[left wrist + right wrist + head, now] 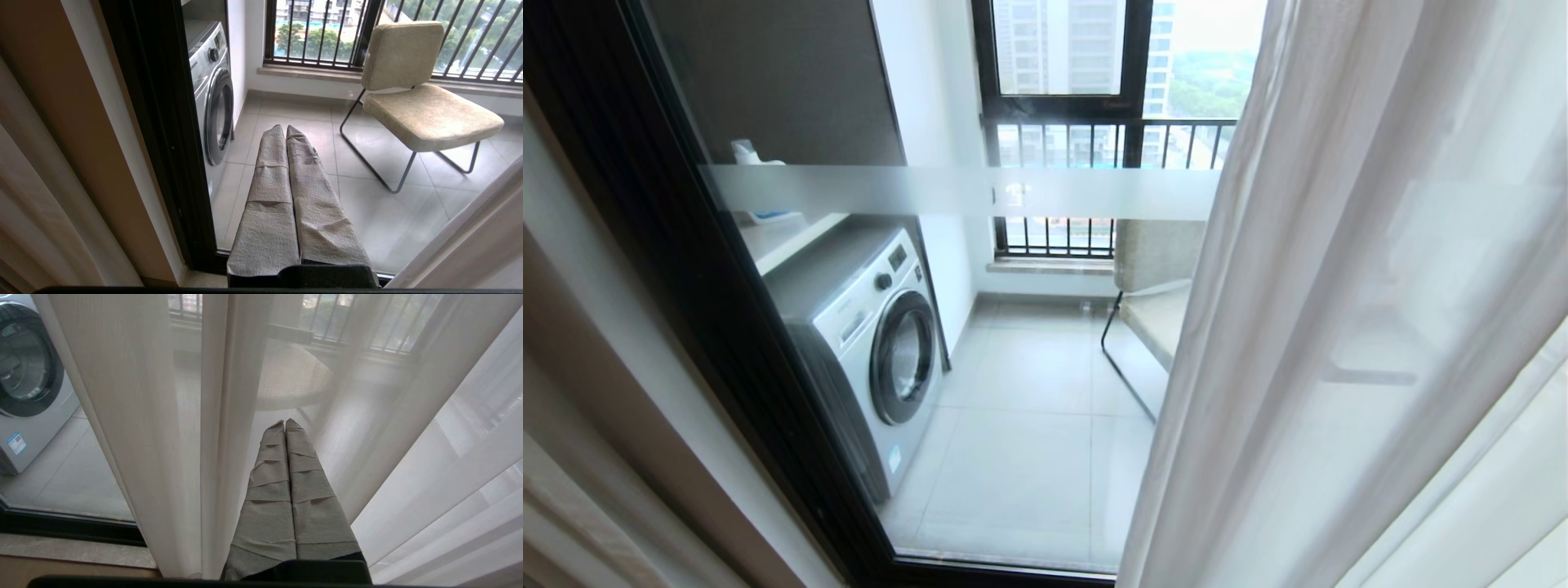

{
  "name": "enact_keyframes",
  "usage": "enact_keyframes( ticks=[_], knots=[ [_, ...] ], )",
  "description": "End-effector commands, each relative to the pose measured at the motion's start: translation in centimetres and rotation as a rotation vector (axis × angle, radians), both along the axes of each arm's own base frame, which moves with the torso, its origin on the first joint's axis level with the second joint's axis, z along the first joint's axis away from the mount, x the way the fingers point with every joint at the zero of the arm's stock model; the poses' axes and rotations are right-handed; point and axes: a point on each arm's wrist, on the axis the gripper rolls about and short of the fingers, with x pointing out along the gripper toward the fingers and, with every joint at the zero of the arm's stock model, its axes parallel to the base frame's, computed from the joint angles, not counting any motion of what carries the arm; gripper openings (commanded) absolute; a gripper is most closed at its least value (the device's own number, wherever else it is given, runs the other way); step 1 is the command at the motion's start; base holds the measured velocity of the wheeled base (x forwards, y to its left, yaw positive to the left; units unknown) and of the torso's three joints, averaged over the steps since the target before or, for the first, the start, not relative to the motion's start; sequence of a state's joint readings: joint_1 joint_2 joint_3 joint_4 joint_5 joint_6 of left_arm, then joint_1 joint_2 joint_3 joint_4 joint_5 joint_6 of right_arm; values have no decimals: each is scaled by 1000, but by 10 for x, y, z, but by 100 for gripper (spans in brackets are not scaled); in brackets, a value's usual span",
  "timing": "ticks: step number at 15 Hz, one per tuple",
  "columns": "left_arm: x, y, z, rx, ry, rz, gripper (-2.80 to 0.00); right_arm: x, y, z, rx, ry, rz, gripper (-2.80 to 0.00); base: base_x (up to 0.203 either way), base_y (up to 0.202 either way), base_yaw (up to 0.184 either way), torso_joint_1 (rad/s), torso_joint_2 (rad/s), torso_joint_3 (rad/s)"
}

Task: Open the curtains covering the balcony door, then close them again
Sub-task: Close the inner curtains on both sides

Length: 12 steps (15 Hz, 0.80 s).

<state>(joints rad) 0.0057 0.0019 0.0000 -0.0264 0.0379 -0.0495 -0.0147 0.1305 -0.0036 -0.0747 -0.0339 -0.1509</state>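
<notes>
Only the left wrist view shows the whole chair (425, 106) beyond the balcony door (964, 193). The sheer curtains (1339, 327) hang at right, leaving the glass on the left bare. The left gripper (285, 127) and right gripper (284, 422) have their fingers pressed together, holding nothing.

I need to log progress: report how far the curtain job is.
Partly done: the left of the balcony door is uncovered, showing the washer. The sheer curtain covers the right side. In hand: nothing; the right gripper is shut beside the sheer, the left gripper shut, facing the glass. Left: whether opening continues cannot be told; closing remains.
</notes>
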Motion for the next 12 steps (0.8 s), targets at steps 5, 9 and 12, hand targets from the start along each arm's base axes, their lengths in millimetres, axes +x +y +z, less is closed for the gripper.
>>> enact_keyframes(
  ticks=[5, 9, 12],
  knots=[
    [0, 0, 0, -1, -2, 1, -280, -11, 1, -11, 130, -58, 51, -280, 0, 0, 0, 0, 0, 0],
    [0, 0, 0, -1, -2, 1, -280, -11, 1, -11, 131, -58, 51, -280, 0, 0, 0, 0, 0, 0],
    [0, 0, 0, -1, -2, 1, -280, -11, 1, -11, 131, -58, 51, -280, 0, 0, 0, 0, 0, 0]
  ],
)
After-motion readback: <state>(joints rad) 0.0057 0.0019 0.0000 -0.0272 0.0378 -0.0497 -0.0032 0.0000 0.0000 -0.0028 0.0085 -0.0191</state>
